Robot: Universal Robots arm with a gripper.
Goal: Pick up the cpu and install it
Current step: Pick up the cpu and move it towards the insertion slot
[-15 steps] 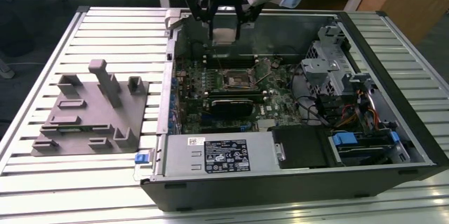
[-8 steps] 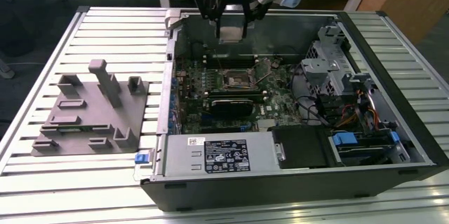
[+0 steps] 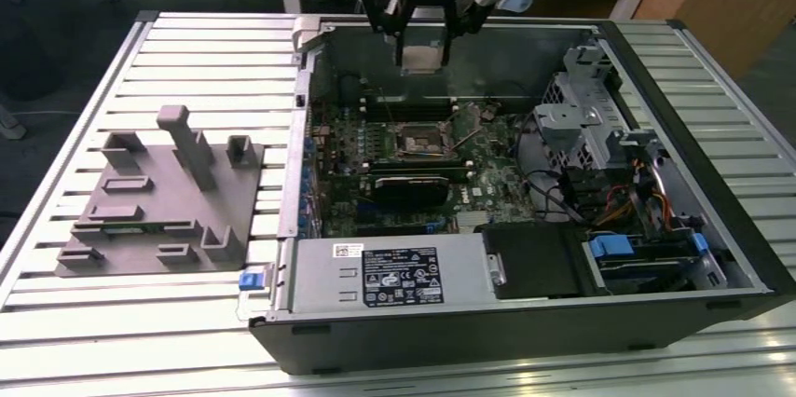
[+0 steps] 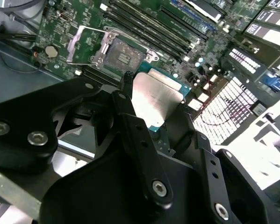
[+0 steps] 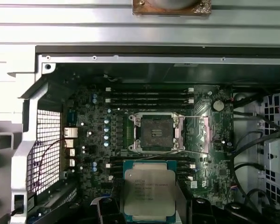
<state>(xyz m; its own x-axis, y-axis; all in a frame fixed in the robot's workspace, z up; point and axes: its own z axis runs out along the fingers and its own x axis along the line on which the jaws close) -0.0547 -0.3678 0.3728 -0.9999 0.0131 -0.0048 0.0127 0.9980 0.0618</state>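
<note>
My gripper [image 3: 423, 47] hangs over the far wall of the open computer case [image 3: 696, 285] and is shut on the cpu [image 3: 423, 55], a small flat square chip with a pale silvery top. The second wrist view has the cpu [image 4: 156, 96] clamped at its edges between the black fingers [image 4: 126, 83]. In the first wrist view the cpu [image 5: 149, 191] is level, with the empty motherboard socket [image 5: 155, 133] just beyond it and below. The socket [image 3: 419, 141] lies open, its metal load plate [image 4: 82, 44] swung aside.
A grey fixture [image 3: 156, 201] stands on the slatted table at the exterior view's left. Inside the case are a labelled power supply [image 3: 391, 271], a drive cage [image 3: 597, 117] with cables, memory slots [image 5: 149, 96] and a dark module [image 3: 417, 187] near the socket.
</note>
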